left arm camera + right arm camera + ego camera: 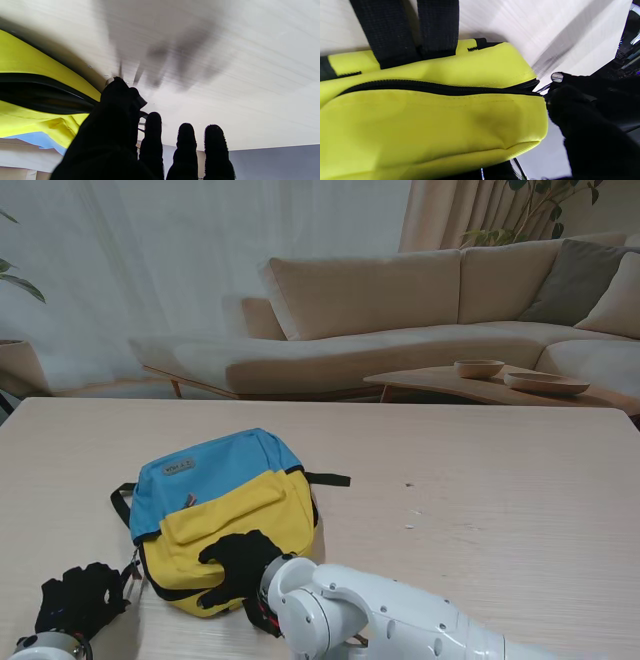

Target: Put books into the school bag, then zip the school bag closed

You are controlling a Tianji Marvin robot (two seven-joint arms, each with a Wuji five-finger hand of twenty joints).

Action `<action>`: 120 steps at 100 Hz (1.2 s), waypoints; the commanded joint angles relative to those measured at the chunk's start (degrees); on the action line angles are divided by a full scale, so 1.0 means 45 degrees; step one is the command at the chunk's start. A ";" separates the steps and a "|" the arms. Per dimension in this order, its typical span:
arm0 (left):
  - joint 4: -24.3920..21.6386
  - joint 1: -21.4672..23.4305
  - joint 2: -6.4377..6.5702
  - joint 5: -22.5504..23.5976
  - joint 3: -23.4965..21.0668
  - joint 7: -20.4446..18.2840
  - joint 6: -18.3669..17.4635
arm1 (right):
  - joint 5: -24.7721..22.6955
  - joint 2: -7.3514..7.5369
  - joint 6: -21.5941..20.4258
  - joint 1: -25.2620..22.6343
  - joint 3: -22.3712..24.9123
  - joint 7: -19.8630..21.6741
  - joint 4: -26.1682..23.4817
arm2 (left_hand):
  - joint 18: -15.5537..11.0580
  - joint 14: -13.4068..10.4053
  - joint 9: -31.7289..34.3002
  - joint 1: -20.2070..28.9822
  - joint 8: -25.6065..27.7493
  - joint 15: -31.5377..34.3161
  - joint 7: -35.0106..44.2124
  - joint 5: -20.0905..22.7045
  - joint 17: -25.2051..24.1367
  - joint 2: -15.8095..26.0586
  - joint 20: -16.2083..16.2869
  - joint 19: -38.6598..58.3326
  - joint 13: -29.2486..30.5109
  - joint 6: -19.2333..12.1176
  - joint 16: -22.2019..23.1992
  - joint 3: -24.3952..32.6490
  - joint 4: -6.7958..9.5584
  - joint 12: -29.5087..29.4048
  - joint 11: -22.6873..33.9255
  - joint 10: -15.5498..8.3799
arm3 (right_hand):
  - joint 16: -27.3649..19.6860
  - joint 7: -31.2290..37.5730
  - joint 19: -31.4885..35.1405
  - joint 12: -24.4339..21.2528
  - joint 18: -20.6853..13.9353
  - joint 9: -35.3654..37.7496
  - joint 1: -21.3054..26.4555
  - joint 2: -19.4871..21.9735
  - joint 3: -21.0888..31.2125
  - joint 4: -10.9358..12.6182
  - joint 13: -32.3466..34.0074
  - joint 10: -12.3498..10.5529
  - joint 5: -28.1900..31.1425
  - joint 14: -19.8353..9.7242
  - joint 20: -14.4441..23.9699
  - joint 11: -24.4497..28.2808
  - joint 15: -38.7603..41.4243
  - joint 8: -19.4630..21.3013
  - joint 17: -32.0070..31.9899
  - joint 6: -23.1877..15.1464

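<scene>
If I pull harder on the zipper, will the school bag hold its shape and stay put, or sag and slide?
Probably sags: the school bag is soft fabric, creased in the left wrist view. It may slide, since the table looks smooth, though the right hand resting on it should help pin it. The left hand sits at the zipper's end.

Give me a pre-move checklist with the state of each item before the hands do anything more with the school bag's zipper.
1. School bag lies flat on the table: ok.
2. Right hand rests on the bag's yellow front: ok.
3. Left hand at the bag's left corner, by the zipper end: ok.
4. Zipper pull pinched by the fingers: cannot tell.
5. Zipper closed along the visible stretch: no, it gapes open.
6. Books inside: cannot tell.
</scene>
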 commanded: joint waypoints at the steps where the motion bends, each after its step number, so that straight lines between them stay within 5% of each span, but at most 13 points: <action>1: -0.0333 0.0432 -0.0116 0.0093 0.0044 -0.0271 -0.0070 | 0.0179 -0.0162 0.0159 -0.0094 -0.0151 0.0390 0.0450 | -0.0095 0.0161 0.0167 0.0758 0.0255 0.0030 0.0699 0.0199 -0.0211 0.0638 -0.0014 -0.0416 -0.0185 0.0236 0.0092 -0.0095 0.0439 0.0130 0.0192 0.0303 | 0.0057 -0.0174 0.0244 -0.0033 0.2306 0.0378 -0.0600 0.0091 -0.0299 0.0344 0.0540 0.0232 0.0195 0.0290 0.0143 -0.0103 0.0151 -0.0199 0.0929 0.0041; 55: -0.1947 0.2044 -0.0088 0.1152 0.1094 0.0106 -0.0253 | 0.0787 -0.0636 0.0694 0.0290 -0.0377 0.0419 0.1069 | -0.0016 0.0242 0.0511 0.0745 0.0304 0.0054 0.0598 0.0223 -0.0211 0.0669 0.0135 -0.0290 0.0135 0.0106 0.0142 -0.0155 0.0478 0.0271 0.0296 0.0287 | 0.0061 -0.0270 0.0452 -0.0001 0.2314 0.0582 -0.0643 0.0153 -0.0241 0.0362 0.0703 0.0300 0.0459 0.0369 0.0295 -0.0217 0.0084 -0.0195 0.1023 0.0120; 91: -0.2093 0.2316 -0.0080 0.1981 0.2549 0.1382 0.0344 | 0.0933 -0.0770 0.0749 0.0208 -0.0245 0.0193 0.1043 | 0.0062 0.0274 0.0719 0.0687 0.0442 0.0118 0.0457 0.0353 -0.0210 0.0576 0.0267 -0.0004 0.0312 -0.0341 0.0174 -0.0129 0.0502 0.0311 0.0282 0.0312 | 0.0080 -0.0264 0.0503 0.0027 0.2297 0.0598 -0.0608 0.0156 -0.0092 0.0383 0.0707 0.0282 0.0495 0.0327 0.0349 -0.0212 0.0102 -0.0166 0.1010 0.0107; 120: -0.2717 0.3117 0.0015 0.2795 0.2902 0.1110 0.0419 | 0.1055 -0.0846 0.0948 0.0234 -0.0071 0.0062 0.1089 | 0.0072 0.0278 0.0814 0.0635 0.0640 0.0129 0.0409 0.0331 -0.0218 0.0612 0.0278 0.0147 0.0386 -0.0370 0.0169 -0.0124 0.0501 0.0325 0.0251 0.0306 | 0.0091 -0.0239 0.0541 0.0046 0.2296 0.0640 -0.0574 0.0118 0.0046 0.0388 0.0716 0.0290 0.0549 0.0349 0.0389 -0.0196 0.0114 -0.0142 0.1030 0.0111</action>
